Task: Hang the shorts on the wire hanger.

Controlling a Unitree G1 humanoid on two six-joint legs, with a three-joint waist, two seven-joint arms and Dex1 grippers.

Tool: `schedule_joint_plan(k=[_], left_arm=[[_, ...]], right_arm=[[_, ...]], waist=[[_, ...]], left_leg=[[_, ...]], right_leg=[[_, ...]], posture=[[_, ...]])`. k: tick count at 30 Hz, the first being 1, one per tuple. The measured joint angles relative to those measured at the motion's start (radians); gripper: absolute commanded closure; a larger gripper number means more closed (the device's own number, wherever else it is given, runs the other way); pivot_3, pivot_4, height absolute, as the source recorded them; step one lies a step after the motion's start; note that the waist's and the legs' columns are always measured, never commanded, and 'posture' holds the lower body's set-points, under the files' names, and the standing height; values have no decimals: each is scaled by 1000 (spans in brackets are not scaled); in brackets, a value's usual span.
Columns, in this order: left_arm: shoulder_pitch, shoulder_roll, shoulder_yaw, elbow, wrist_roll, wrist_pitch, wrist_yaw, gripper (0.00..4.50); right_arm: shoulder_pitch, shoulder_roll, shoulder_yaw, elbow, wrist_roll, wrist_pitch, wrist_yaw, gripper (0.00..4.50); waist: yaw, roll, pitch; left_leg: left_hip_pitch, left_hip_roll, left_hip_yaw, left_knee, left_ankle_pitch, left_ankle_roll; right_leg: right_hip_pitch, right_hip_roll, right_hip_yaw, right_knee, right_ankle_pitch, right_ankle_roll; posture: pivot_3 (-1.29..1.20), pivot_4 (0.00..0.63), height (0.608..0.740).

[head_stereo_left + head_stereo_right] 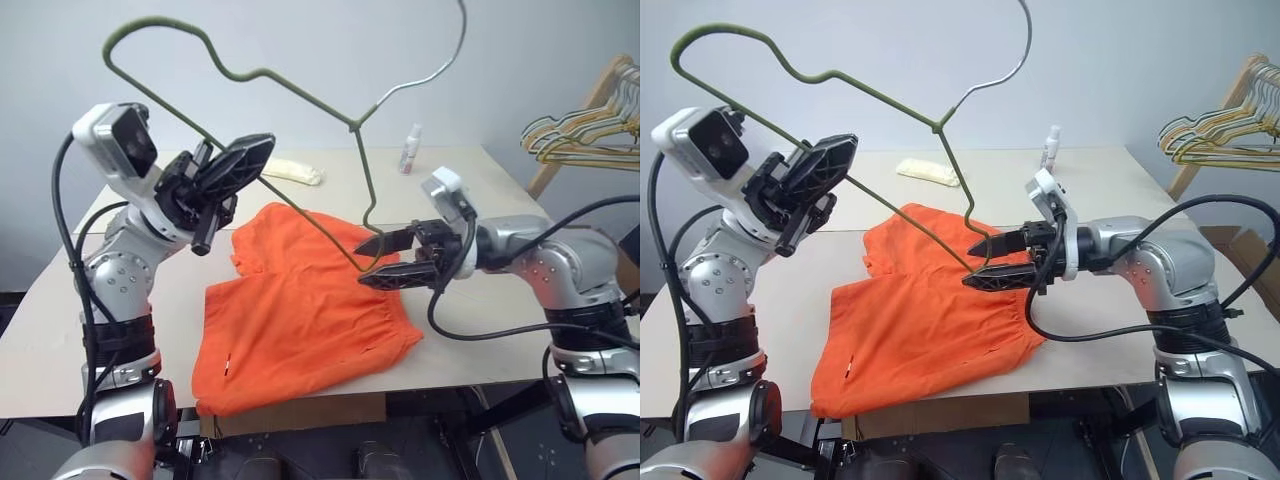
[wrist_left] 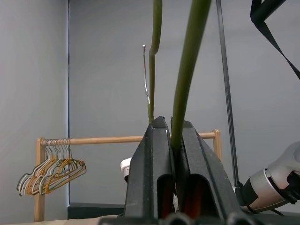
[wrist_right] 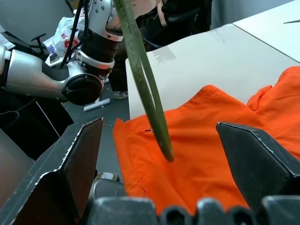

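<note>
Thin wire hanger (image 1: 300, 85) over soft shorts (image 1: 300, 320)

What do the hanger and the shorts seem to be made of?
Hanger: thin wire, apparently metal; dull olive coating on the frame, bare silvery hook. Shorts: soft orange fabric, matte, lying creased on the table, with a gathered waistband.
</note>
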Motion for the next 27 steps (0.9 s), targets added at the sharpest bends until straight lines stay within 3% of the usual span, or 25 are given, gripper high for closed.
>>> schedule_joint_plan(k=[3, 5, 14, 15, 18, 23, 27], left_arm=[[0, -5, -7, 0, 5, -3, -1, 4500], [0, -7, -12, 0, 13, -12, -2, 4500], [0, -18, -19, 5, 36, -37, -8, 4500], [0, -19, -15, 17, 38, -40, -3, 4500], [17, -14, -22, 33, 79, -64, -5, 3755], [61, -1, -112, 32, 190, -76, -3, 2147], [121, 57, -229, 29, 343, -88, 4, 856]], right_arm=[[0, 2, 0, 0, 0, 0, -2, 591], [0, 3, 0, 0, 0, 0, -1, 1208], [0, 9, 14, 0, -3, 1, -8, 4365], [0, 11, 18, -6, -1, 1, -1, 4471], [3, 17, 19, -9, -2, 2, -7, 4500], [14, 45, -4, -10, 19, 12, -59, 4500], [42, 62, -110, -26, 76, 55, -151, 4500]], waist=[[0, 0, 0], [0, 0, 0], [-1, 0, 0], [-1, 0, 0], [-3, 0, 0], [-2, 0, 0], [-2, 0, 0]], left_leg=[[0, 0, 0, 0, 0, 0], [0, 0, 0, 0, 0, 0], [0, 0, 0, 0, 0, 0], [0, 0, 0, 0, 0, 0], [0, 0, 0, 0, 0, 0], [0, 0, 0, 0, 0, 0], [0, 0, 0, -1, 0, 0]], right_leg=[[0, 0, 0, 0, 0, 0], [0, 0, 0, 0, 0, 0], [0, 0, 0, 0, 0, 0], [0, 0, 0, 0, 0, 0], [0, 0, 0, 0, 0, 0], [0, 0, 0, 0, 0, 0], [0, 0, 0, 0, 0, 0]], posture=[[55, 0, 740], [55, 0, 740], [52, 0, 740], [52, 0, 740], [49, 0, 740], [37, 0, 740], [25, 0, 740]])
